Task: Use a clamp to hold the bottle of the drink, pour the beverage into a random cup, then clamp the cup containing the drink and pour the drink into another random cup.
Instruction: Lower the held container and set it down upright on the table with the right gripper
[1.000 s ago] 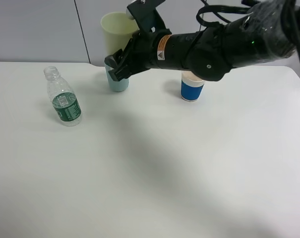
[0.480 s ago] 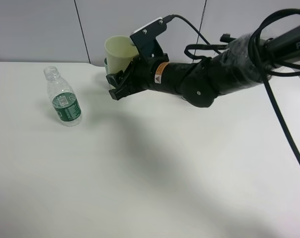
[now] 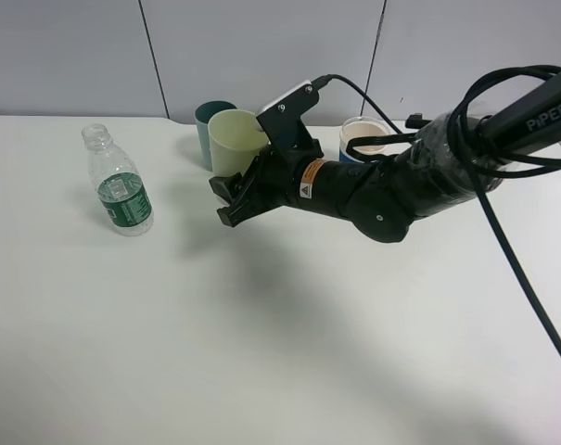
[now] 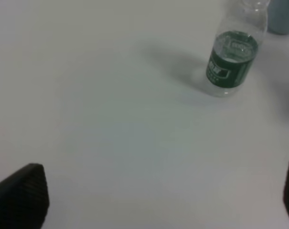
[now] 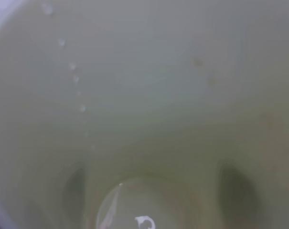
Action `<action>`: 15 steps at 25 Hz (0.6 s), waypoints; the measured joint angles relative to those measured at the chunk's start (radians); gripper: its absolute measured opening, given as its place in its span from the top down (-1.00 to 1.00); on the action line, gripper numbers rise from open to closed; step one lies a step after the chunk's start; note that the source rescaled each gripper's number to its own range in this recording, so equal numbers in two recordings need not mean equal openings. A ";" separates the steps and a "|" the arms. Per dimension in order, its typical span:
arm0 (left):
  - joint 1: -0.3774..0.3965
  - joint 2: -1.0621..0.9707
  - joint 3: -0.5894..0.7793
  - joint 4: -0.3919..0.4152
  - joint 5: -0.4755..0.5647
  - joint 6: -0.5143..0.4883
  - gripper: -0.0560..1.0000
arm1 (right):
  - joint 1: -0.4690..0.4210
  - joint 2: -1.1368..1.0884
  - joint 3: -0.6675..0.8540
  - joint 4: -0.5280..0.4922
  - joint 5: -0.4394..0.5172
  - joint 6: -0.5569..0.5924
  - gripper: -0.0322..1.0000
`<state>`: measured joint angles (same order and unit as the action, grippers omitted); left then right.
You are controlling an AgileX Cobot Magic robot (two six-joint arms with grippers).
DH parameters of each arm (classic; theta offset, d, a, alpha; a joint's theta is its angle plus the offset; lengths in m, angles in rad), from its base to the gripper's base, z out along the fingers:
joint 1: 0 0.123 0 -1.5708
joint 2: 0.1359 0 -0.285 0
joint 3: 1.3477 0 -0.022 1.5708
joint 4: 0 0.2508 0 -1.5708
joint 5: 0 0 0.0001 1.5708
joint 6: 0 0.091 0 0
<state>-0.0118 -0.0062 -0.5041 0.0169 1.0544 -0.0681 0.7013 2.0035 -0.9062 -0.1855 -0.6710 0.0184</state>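
The big black right arm reaches in from the right side and stretches across the white table [image 3: 289,352]. Its black right gripper [image 3: 232,197] is closed on the pale yellow-green plastic cup [image 3: 235,141] and holds it upright, in front of the teal cup [image 3: 209,128]. Seen from the wrist, the yellow-green cup [image 5: 149,95] fills the whole picture, with small drops on its inside wall and a bit of clear liquid [image 5: 139,205] shining at the bottom.

The small clear plastic bottle with a dark green label [image 3: 118,183] stands alone on the left, with no cap. The white cup with a blue band [image 3: 362,141] stands behind the arm.

The left gripper [image 4: 163,191] hangs over the table with its jaws wide apart, holding nothing.

White letters on the right arm read "PiPER". The words on the bottle label are too small to read.
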 joint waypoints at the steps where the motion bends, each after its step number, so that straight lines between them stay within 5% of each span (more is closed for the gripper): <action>1: 0.000 0.000 0.000 0.000 0.000 0.000 -1.00 | 0.000 0.000 0.000 0.004 0.000 -0.001 0.88; 15: 0.000 0.000 0.000 0.000 0.000 0.000 -1.00 | 0.000 0.004 0.000 0.086 0.080 -0.072 0.88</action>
<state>-0.0118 -0.0062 -0.5041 0.0169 1.0544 -0.0681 0.7013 2.0072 -0.9062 -0.0991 -0.5909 -0.0535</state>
